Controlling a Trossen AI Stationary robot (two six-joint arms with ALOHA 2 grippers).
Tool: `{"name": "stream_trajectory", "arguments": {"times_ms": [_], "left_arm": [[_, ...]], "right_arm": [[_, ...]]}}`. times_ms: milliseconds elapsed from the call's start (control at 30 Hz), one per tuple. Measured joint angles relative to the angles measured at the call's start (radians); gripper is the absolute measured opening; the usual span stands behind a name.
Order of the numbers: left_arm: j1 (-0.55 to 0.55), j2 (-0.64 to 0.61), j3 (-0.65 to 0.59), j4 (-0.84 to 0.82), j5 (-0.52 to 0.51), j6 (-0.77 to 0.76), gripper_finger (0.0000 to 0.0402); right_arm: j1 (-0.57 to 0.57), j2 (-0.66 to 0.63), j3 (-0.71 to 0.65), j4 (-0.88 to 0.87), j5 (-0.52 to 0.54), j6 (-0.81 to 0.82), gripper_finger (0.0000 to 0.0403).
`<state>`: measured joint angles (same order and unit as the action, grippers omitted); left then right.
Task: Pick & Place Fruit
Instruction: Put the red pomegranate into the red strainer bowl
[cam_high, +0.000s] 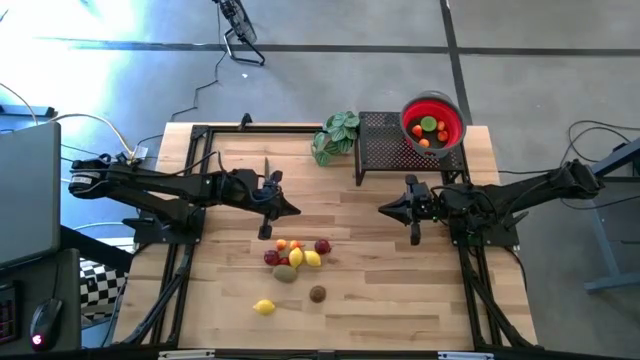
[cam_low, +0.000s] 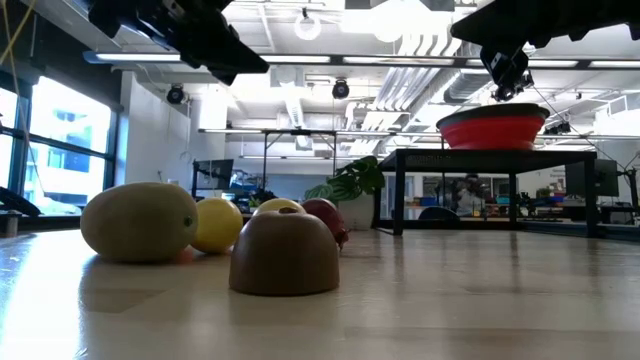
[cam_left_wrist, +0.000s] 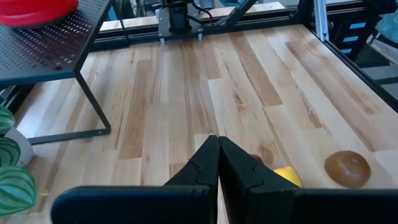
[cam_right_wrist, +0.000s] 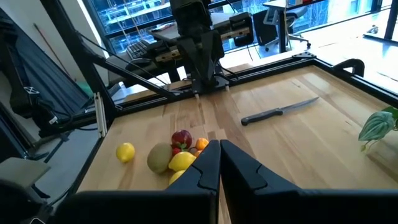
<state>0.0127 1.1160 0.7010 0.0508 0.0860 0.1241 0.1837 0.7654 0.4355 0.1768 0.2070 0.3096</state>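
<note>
Fruit, small rounded plastic toy pieces in orange, red, yellow, green and brown (cam_high: 296, 255), lies in a loose cluster on the pale wooden plank table (cam_high: 380, 300), between the two arms and nearer the front edge. A yellow lemon-shaped piece (cam_high: 264, 307) and a brown domed piece (cam_high: 317, 293) sit apart from the cluster. A few more pieces already rest in the red collapsible bowl (cam_high: 452, 128), which stands on a black perforated metal stand (cam_high: 378, 140) at the back of the table.

These toys are probably light, hard and smooth, so they could roll or squirt out of a pinch. The safest hold is likely across the widest middle of one piece, taken from above. The outlying lemon and brown dome look easiest to reach without nudging neighbours.

The left gripper (cam_high: 293, 210) hovers above the table just behind the cluster, fingers pressed together and empty. The right gripper (cam_high: 385, 209) faces it across the middle, also closed on nothing. A green leafy plant (cam_high: 335, 135) stands beside the stand, and a kitchen knife (cam_right_wrist: 280, 111) lies on the table behind the cluster.
</note>
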Motion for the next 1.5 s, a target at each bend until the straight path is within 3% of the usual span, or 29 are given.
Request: {"name": "stream_trajectory", "arguments": {"times_ms": [633, 767, 1133, 1300, 1500], "left_arm": [[0.0, 0.0, 0.0, 0.005, -0.004, 0.002, 0.0012], [0.0, 0.0, 0.0, 0.009, -0.015, -0.001, 0.0062], [0.0, 0.0, 0.038, 0.009, -0.068, 0.0, 0.0264], [0.0, 0.0, 0.038, -0.015, -0.018, -0.002, 0.0303], [0.0, 0.0, 0.038, -0.021, 0.005, -0.08, 0.031]], "right_arm": [[0.0, 0.0, 0.0, -0.001, 0.0, -0.045, 0.0004], [0.0, 0.0, 0.0, -0.001, 0.0, -0.045, 0.0004], [0.0, 0.0, 0.0, -0.001, 0.0, -0.045, 0.0004], [0.0, 0.0, 0.0, -0.001, 0.0, -0.045, 0.0004], [0.0, 0.0, 0.0, -0.001, 0.0, -0.045, 0.0004]]}}
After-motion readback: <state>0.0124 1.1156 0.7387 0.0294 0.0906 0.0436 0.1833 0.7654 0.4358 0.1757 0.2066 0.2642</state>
